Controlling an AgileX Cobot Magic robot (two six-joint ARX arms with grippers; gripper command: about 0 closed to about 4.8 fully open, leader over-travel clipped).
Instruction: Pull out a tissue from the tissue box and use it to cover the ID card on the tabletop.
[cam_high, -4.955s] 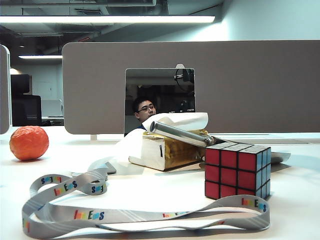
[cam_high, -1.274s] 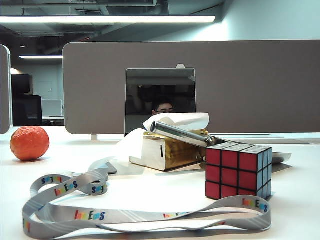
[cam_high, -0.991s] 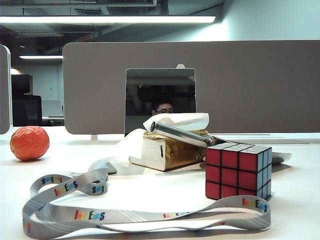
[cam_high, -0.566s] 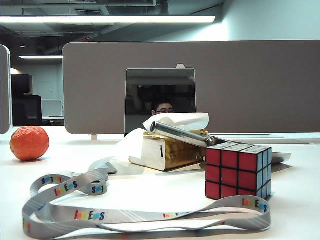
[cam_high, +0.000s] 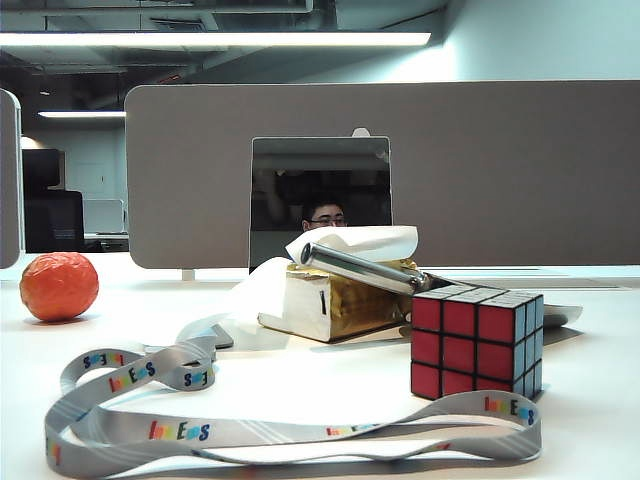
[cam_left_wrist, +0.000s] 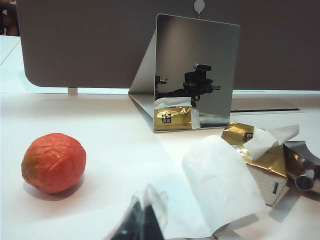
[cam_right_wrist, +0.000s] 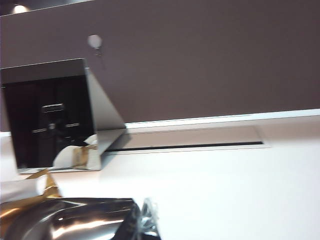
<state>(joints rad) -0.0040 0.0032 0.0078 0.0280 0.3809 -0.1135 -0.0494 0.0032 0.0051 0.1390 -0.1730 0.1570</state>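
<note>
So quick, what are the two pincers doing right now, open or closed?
Left pincer: well above the tabletop by the tissue, tips together, looks closed, holding nothing visible.
Right pincer: closed, apparently empty.

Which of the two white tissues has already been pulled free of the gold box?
The big flat tissue lying spread on the tabletop beside the tissue box. The other tissue, smaller and crumpled, pokes up from the box's top opening.

Left pincer (cam_left_wrist: 142, 220) and right pincer (cam_right_wrist: 145, 222) are held well above the table, both closed and empty.
</note>
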